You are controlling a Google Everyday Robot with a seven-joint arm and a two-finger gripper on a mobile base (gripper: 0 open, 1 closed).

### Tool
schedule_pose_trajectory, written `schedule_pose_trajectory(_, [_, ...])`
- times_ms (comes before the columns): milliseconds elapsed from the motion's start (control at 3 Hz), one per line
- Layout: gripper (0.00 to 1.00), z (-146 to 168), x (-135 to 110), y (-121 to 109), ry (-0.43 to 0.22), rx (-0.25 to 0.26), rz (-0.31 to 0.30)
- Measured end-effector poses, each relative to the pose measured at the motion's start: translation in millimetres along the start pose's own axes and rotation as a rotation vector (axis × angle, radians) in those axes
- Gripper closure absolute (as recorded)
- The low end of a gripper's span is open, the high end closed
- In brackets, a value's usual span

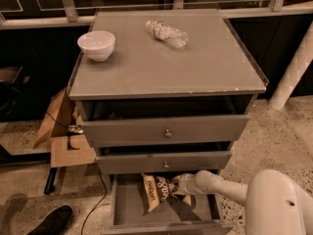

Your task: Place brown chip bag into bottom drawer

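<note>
The brown chip bag (157, 192), dark brown with cream-yellow ends and white lettering, is inside the open bottom drawer (128, 208) of the grey cabinet, standing tilted near the drawer's middle back. My gripper (178, 185) reaches in from the right on a white arm and sits right against the bag's right end, under the middle drawer's front. Whether the bag rests on the drawer floor I cannot tell.
A white bowl (96, 44) and a clear plastic bottle (167, 33) lie on the cabinet top (166, 67). Two upper drawers with round knobs (167, 133) are slightly pulled out. Cardboard pieces (63, 131), a cable and a dark shoe (50, 221) are on the floor at left. A white post (293, 67) stands at right.
</note>
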State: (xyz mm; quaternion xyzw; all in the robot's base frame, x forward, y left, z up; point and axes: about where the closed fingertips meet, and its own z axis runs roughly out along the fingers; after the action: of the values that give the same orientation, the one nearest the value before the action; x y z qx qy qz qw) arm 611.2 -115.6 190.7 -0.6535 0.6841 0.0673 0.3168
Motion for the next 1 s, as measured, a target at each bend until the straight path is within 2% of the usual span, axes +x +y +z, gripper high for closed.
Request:
schedule_pose_trajectory(333, [0.73,0.3,0.9,-1.7,0.001,0.003,0.001])
schedule_pose_trajectory(1000, [0.27,0.4,0.8,-1.7,0.001,0.003,0.001])
